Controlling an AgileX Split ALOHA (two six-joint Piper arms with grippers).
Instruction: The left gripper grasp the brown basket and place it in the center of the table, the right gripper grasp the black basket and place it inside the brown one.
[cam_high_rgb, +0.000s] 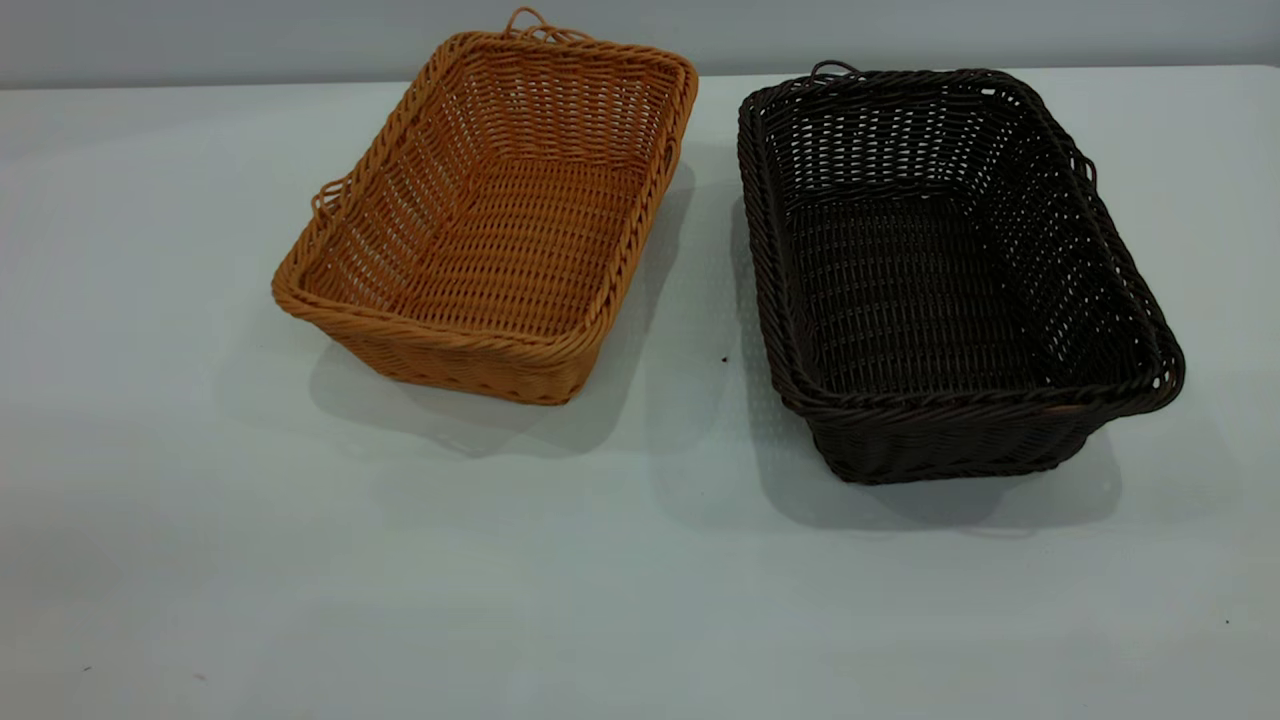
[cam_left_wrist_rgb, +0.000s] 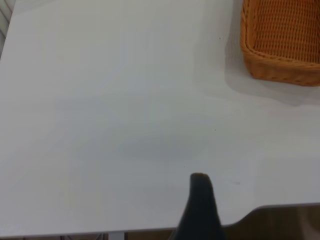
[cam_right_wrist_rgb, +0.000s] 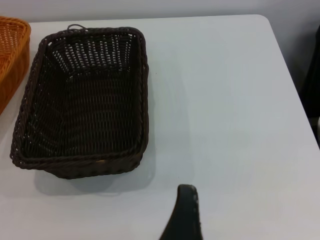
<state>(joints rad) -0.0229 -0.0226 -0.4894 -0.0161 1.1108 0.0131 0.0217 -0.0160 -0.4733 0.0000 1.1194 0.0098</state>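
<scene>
The brown basket (cam_high_rgb: 490, 220) stands empty on the table (cam_high_rgb: 640, 580), left of the middle and slightly turned. The black basket (cam_high_rgb: 940, 280) stands empty to its right, a narrow gap apart. Neither gripper shows in the exterior view. My left gripper (cam_left_wrist_rgb: 247, 200) shows only one dark finger (cam_left_wrist_rgb: 201, 200), over bare table by the near edge, far from the brown basket's corner (cam_left_wrist_rgb: 282, 45). My right gripper (cam_right_wrist_rgb: 225, 210) shows one dark finger (cam_right_wrist_rgb: 186, 212) over bare table, short of the black basket (cam_right_wrist_rgb: 85, 100). Both hold nothing, jaws apart.
The table's front edge and a brown floor (cam_left_wrist_rgb: 285, 222) lie just beside the left gripper. The table's rounded right corner (cam_right_wrist_rgb: 265, 20) and a grey wall (cam_high_rgb: 900, 30) lie behind the baskets. The brown basket's edge (cam_right_wrist_rgb: 12, 50) shows beside the black one.
</scene>
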